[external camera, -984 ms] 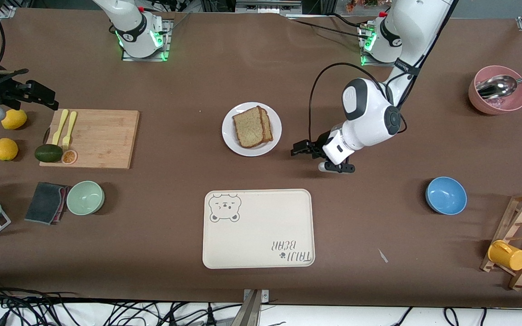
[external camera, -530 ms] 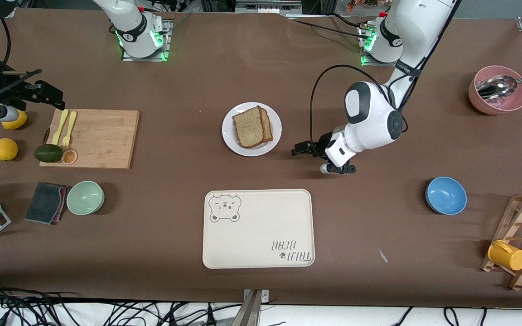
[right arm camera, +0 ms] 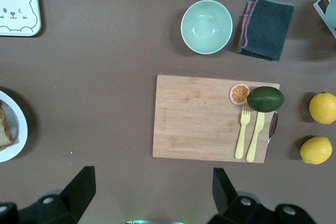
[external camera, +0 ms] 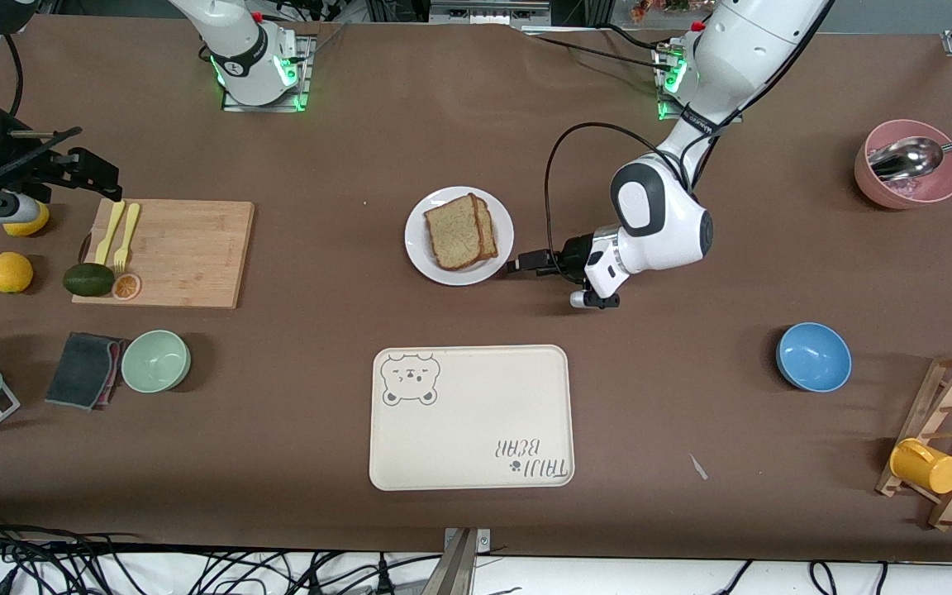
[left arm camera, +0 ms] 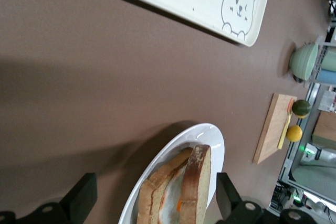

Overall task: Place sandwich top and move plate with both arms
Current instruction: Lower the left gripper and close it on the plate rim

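The sandwich top [external camera: 453,230] already lies on the stack, a little askew, on the plate [external camera: 426,256] in the middle of the bench [external camera: 691,413], so I judge the bread step done and the plate move just starting. The left claw [external camera: 523,263] sits low just beside the plate's rim on the left arm's side, fingers [left arm camera: 80,201] apart, the rim lined up between them in the left wrist view. The right claw [external camera: 92,173] hangs over the end of the cutting board [external camera: 178,252], well apart from the plate, its fingers [right arm camera: 79,190] also spread. Next, I reckon, the right arm must come across to the plate's free edge, so both can pinch the rim and carry it level, probably toward the tray [external camera: 476,413].
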Controlling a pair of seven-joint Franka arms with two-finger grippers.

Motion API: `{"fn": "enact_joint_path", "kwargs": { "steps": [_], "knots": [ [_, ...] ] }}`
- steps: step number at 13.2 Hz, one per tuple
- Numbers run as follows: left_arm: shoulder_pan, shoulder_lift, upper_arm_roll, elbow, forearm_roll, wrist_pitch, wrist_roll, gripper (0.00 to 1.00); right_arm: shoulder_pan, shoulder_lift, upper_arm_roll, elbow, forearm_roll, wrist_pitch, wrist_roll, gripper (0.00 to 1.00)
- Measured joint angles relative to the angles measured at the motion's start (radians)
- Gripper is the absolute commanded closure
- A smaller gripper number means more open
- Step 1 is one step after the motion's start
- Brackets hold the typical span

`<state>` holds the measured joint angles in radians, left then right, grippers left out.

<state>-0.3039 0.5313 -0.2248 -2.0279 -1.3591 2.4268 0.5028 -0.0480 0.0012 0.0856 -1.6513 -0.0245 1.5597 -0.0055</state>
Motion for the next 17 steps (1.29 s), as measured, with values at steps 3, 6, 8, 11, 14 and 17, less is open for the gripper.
{"fn": "enact_joint_path", "kwargs": {
  "steps": [3,6,8,11,14,17],
  "knots": [
    [0.007,0.001,-0.01,-0.068,-0.155,-0.018,0.232,0.0,0.0,0.001,-0.002,0.0,0.0,0.0,0.0,0.01],
    [0.012,-0.004,-0.051,-0.124,-0.259,-0.018,0.326,0.0,0.0,0.001,-0.005,0.0,0.0,0.0,0.0,0.01],
    [0.012,-0.026,-0.09,-0.159,-0.331,-0.016,0.338,0.08,0.0,0.001,-0.006,0.0,0.0,0.0,0.0,0.01],
    [0.011,-0.058,-0.107,-0.214,-0.369,-0.013,0.358,0.1,0.0,0.001,-0.006,0.0,0.0,-0.001,0.0,0.01],
    [0.012,-0.055,-0.107,-0.243,-0.456,-0.012,0.45,0.09,0.0,0.001,-0.006,0.0,0.0,-0.002,0.0,0.01],
    [0.01,-0.039,-0.107,-0.249,-0.48,-0.008,0.486,0.15,0.0,0.001,-0.006,0.0,0.0,-0.005,0.0,0.01]
  ]
}}
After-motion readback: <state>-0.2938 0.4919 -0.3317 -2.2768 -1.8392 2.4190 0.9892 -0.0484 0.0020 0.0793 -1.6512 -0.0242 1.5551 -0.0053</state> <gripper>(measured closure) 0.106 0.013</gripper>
